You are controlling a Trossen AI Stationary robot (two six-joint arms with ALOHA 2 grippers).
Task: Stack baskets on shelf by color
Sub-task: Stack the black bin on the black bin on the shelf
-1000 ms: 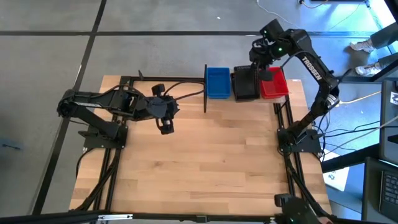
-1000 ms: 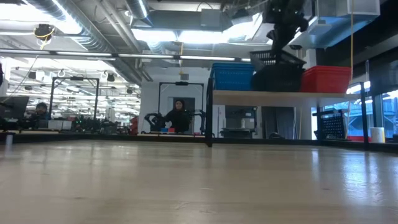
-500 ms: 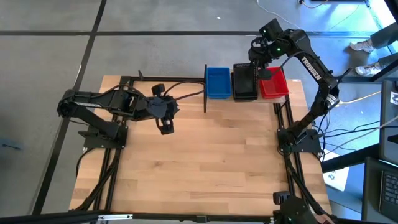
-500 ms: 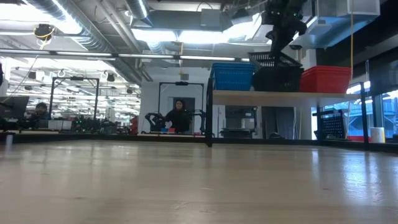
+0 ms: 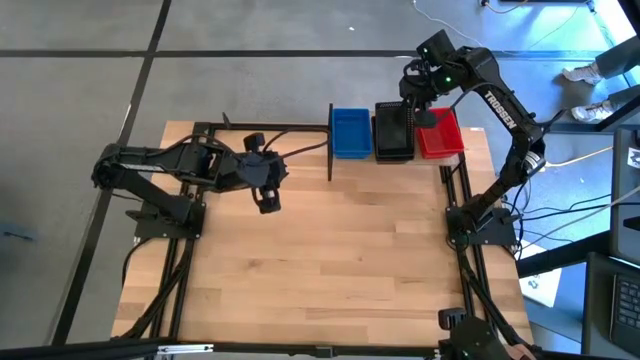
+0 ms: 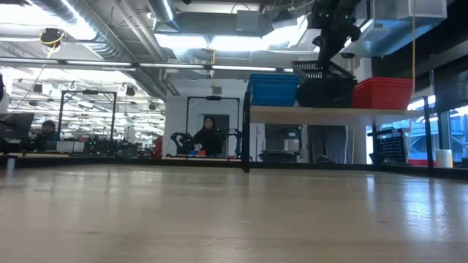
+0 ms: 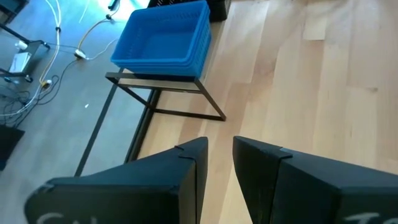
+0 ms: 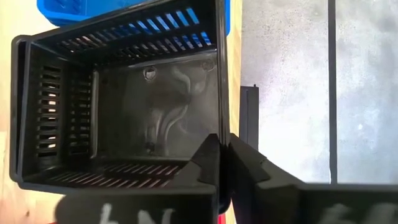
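At the desk's far right corner, the right pincer (image 8: 222,163) gripped the last black basket's (image 8: 124,93) wall over the shelf (image 6: 322,111); blue stack (image 5: 350,133) and red stack (image 5: 441,135) looked finished. The left pincer (image 7: 217,163), nearly closed and empty, waited near the left edge.

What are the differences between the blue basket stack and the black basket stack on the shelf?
The blue basket stack stands at one end of the shelf, while the black basket stack is in the middle, beside the red baskets. The blue stack is untouched; the right gripper is shut on the rim of the top black basket. In the low view the blue stack sits level, but the top black basket is tilted. Both have perforated walls.
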